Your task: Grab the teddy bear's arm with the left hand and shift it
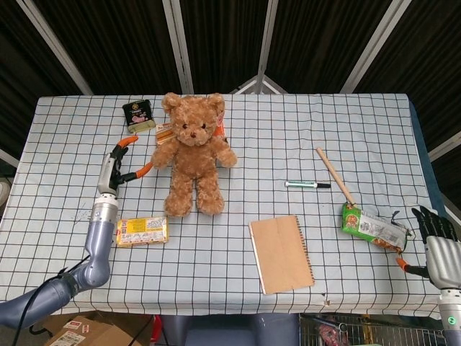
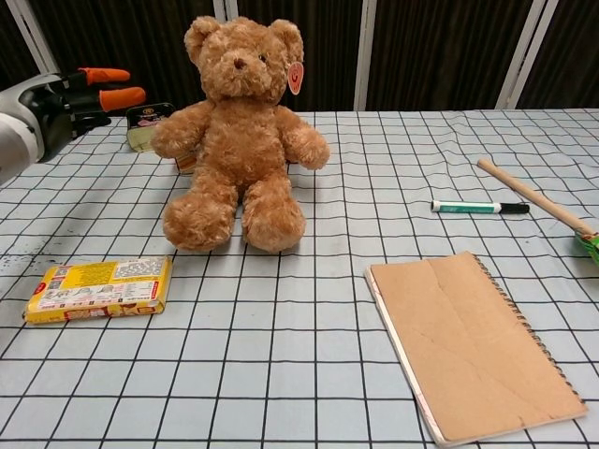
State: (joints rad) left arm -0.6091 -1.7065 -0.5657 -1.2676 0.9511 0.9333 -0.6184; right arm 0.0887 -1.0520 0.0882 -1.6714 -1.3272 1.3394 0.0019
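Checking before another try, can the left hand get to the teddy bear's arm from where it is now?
Probably yes. The left hand hangs open just beside the teddy bear's arm, apart from it, with only bare cloth between them.

No legible text on any item. Printing is present but too small or blurred to read on the yellow packet [image 2: 99, 288], the dark tin [image 1: 137, 114], the green snack bag [image 1: 374, 228] and the round tag [image 2: 298, 79] at the teddy bear's [image 2: 240, 140] ear.
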